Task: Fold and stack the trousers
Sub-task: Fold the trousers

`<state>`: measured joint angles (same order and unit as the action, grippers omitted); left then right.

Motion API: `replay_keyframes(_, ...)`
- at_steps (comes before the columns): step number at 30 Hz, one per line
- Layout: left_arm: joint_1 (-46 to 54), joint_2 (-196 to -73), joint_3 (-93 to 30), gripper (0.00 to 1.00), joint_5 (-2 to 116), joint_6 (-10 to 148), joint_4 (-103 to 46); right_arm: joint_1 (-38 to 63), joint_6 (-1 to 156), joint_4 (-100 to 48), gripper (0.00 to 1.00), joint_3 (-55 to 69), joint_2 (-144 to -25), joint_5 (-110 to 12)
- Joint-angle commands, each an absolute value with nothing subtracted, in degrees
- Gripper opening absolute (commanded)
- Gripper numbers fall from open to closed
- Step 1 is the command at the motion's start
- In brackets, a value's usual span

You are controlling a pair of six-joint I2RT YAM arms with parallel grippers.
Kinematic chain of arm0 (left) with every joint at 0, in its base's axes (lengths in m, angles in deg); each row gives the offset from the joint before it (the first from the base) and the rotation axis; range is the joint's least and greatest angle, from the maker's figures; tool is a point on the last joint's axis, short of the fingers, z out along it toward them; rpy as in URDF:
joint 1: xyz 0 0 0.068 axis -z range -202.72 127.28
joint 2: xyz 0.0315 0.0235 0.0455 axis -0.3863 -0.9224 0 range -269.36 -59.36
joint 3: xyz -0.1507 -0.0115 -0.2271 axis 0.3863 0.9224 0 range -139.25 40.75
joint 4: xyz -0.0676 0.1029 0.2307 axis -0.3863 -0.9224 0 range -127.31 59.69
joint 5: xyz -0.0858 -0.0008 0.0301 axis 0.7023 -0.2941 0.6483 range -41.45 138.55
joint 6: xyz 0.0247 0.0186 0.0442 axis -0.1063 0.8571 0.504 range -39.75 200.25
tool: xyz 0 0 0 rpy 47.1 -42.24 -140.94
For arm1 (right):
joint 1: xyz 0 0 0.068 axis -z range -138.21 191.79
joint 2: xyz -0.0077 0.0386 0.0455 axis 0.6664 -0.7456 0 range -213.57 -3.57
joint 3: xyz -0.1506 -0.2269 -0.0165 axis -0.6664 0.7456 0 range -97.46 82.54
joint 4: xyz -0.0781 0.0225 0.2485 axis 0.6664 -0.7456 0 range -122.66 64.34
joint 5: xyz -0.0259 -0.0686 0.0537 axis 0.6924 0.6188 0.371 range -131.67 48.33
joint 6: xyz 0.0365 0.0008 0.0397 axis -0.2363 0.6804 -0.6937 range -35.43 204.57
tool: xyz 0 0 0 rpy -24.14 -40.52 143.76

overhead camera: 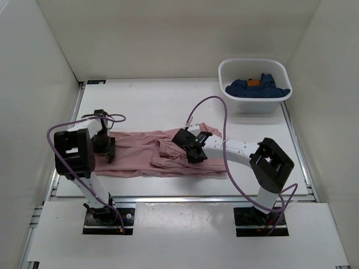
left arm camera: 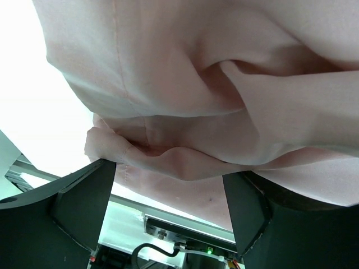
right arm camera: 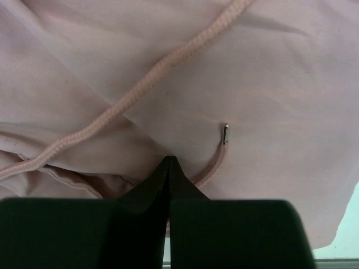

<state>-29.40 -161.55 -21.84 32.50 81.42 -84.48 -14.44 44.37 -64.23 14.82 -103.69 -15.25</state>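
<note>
The dusty-pink trousers lie flat across the table, legs to the left and waist to the right. My left gripper hangs open over the leg ends. In its wrist view a rumpled hem of the trousers sags between the wide-apart jaws of that gripper, touching neither finger. My right gripper is at the waist. Its jaws are shut tip to tip, over the trousers beside the drawstring, whose metal end lies just right of the tips.
A white basket stands at the back right with a dark navy garment and its orange tag inside. White walls close in the table on three sides. A metal rail runs along the near edge, in front of both arm bases.
</note>
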Motion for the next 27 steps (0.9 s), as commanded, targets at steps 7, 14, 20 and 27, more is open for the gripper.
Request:
replay_keyframes(7, -29.7, -156.9, -21.1, 0.88, 33.6, 80.3, -81.5, -13.1, 44.0, -72.1, 0.82, 2.1, -95.1, -5.7)
replay_keyframes(14, -30.7, -155.1, -24.5, 0.88, 35.8, 80.3, -84.8, 2.0, 36.3, -67.8, 0.98, 21.8, -79.2, -21.5)
replay_keyframes(20, -31.2, -153.2, -29.2, 0.91, 36.5, 80.3, -88.0, 13.0, 36.3, -45.5, 0.98, 43.6, -75.2, -44.3)
replay_keyframes(27, -34.2, -152.8, -26.6, 0.94, 36.5, 80.3, -89.4, 18.8, 34.7, -36.5, 0.63, 51.6, -76.8, -50.8)
